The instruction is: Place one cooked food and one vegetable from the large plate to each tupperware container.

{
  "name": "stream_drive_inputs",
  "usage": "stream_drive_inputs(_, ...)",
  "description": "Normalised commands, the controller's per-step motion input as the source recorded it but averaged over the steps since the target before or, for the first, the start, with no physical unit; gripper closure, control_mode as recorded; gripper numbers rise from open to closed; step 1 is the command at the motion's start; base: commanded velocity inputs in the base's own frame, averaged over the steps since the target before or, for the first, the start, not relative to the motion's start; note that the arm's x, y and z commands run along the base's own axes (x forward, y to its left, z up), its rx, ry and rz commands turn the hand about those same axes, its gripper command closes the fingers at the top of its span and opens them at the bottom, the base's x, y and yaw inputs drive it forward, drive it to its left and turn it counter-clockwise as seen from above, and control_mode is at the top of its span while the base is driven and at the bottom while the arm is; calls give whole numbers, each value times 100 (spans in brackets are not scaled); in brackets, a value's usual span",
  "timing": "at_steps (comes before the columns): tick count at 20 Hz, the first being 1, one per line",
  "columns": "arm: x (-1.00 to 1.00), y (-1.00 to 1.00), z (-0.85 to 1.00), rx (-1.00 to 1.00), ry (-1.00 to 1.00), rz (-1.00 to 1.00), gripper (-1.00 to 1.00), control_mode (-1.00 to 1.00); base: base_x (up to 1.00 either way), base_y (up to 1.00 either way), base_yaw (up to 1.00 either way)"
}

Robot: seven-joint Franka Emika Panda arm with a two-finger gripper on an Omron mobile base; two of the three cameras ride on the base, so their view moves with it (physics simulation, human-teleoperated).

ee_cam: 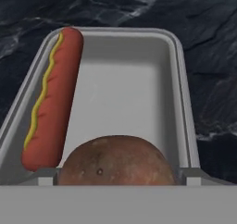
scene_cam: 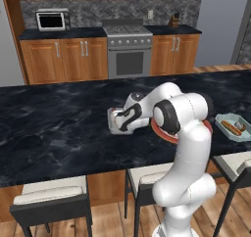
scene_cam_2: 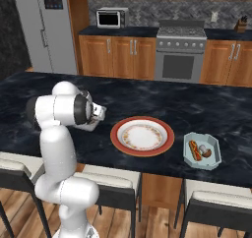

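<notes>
Directly below the hand point(scene_cam: 119, 121) | grey container point(ee_cam: 134, 89) is seen on the dark surface point(scene_cam: 54, 123) | hot dog point(ee_cam: 51, 98) along one wall, potato point(ee_cam: 115, 160) nearest the hand | hand released, jaws spread, nothing grasped | large plate point(scene_cam_2: 142, 136) beside, blue container point(scene_cam_2: 202, 151) beyond.
</notes>
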Motion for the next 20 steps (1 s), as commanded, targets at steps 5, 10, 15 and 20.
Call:
stream_drive_inputs(5, 25, 9, -5, 0, 0, 0, -100, -100, 0, 0, 0)
stream_drive_inputs(10, -21, 1, 0, 0, 0, -2, -100, -100, 0, 0, 0)
stream_drive_inputs(15, -63, -1, 20, 0, 1, -6, -100, -100, 0, 0, 0)
stream_drive_inputs(20, -96, -19, 41, 0, 0, -5, -100, -100, 0, 0, 0)
